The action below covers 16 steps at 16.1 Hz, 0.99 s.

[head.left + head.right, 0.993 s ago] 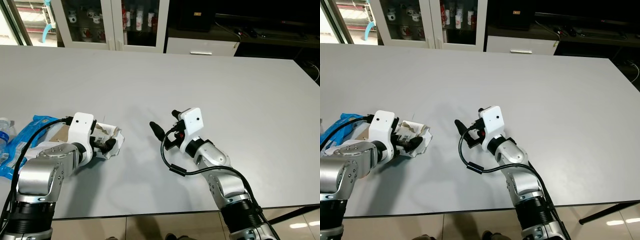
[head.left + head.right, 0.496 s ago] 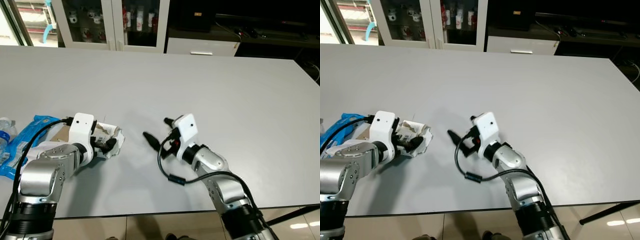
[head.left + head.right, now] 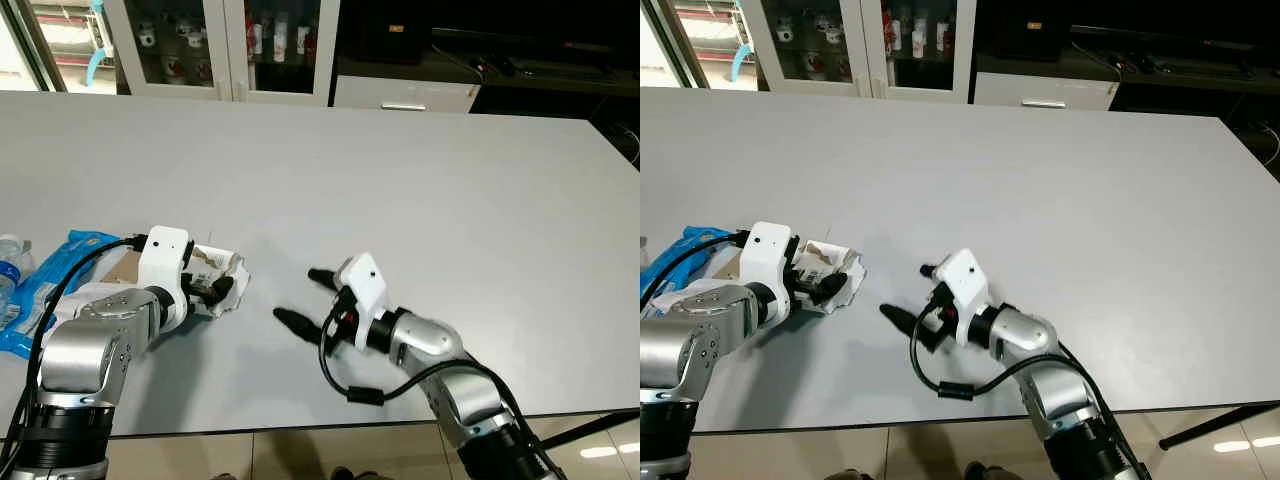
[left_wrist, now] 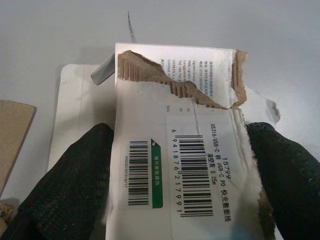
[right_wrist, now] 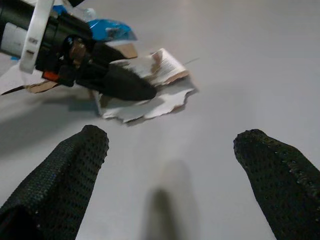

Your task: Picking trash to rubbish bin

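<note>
My left gripper (image 3: 222,288) is clamped on the torn cardboard packaging (image 4: 186,150), low over the bench (image 3: 420,170) at my left. My right gripper (image 3: 300,296) points toward it, fingers spread wide. I should lift it clear without loosening that clamp.

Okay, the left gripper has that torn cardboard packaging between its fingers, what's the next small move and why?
Probably lift the left gripper straight up a little. Its fingers already flank the torn cardboard packaging on both sides, yet the piece lies low on the grey table. The right gripper is open, pointed at the packaging but apart from it, so it need not act.
</note>
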{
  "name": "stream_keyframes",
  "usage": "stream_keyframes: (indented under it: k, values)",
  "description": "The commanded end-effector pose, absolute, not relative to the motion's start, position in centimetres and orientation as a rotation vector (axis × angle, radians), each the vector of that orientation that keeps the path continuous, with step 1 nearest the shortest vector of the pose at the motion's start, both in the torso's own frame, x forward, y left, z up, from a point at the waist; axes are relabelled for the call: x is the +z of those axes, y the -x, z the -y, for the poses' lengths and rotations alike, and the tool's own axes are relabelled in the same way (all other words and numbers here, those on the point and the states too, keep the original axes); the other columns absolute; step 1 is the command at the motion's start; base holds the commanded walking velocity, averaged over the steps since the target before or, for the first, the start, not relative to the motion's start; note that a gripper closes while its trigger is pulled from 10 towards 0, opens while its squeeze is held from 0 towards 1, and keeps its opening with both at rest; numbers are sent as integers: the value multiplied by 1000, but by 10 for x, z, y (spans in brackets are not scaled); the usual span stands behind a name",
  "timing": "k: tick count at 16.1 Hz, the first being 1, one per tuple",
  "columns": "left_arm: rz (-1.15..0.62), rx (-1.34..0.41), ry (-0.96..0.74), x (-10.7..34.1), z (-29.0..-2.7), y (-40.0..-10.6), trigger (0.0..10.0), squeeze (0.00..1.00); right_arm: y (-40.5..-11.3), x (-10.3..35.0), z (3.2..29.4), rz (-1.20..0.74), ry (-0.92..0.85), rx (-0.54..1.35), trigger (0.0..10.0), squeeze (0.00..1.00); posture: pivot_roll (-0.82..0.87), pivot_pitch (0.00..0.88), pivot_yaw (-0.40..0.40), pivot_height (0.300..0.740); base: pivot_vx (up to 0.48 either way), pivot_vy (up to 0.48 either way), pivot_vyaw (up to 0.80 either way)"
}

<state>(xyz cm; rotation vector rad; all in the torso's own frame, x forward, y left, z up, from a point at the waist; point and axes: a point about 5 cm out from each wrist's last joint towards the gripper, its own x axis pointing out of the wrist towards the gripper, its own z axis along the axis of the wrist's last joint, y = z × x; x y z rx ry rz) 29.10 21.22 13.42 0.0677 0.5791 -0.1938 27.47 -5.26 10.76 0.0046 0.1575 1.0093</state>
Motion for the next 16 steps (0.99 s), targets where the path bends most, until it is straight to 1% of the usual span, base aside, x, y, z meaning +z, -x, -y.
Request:
stream_keyframes:
  k: [1, 3, 5, 6, 7, 8, 9, 11, 12, 16]
  values:
    - [-646, -205, -60, 121, -210, -287, 10000, 0, -273, 113, 53, -146, 1, 1039, 10000, 0, 22, 83, -85, 740, 0, 0, 0]
    - [-645, -208, -60, 121, -209, -287, 10000, 0, -268, 111, 53, -175, 5, 1088, 10000, 0, 22, 82, -83, 740, 0, 0, 0]
    - [-642, -210, -61, 121, -209, -287, 10000, 0, -266, 110, 53, -182, 11, 1096, 10000, 0, 22, 81, -82, 740, 0, 0, 0]
    - [-641, -210, -60, 122, -208, -287, 5255, 0, -266, 110, 53, -182, 10, 1096, 10000, 0, 21, 82, -81, 740, 0, 0, 0]
    - [-640, -210, -60, 122, -208, -288, 2706, 0, -265, 110, 52, -182, 10, 1099, 10000, 0, 22, 81, -81, 740, 0, 0, 0]
    - [-639, -211, -60, 122, -208, -288, 745, 0, -265, 110, 52, -183, 10, 1100, 10000, 0, 22, 81, -81, 740, 0, 0, 0]
    - [-638, -210, -61, 122, -208, -288, 1255, 0, -265, 111, 52, -187, 9, 1104, 10000, 0, 23, 82, -81, 740, 0, 0, 0]
    - [-638, -210, -62, 122, -208, -288, 1373, 0, -265, 111, 52, -188, 10, 1106, 10000, 0, 23, 80, -82, 740, 0, 0, 0]
    - [-636, -210, -63, 122, -209, -288, 0, 0, -265, 111, 51, -186, 15, 1110, 10000, 0, 26, 79, -83, 740, 0, 0, 0]
    - [-633, -213, -63, 122, -208, -289, 0, 0, -265, 112, 50, -183, 11, 1113, 10000, 0, 26, 76, -81, 740, 0, 0, 0]
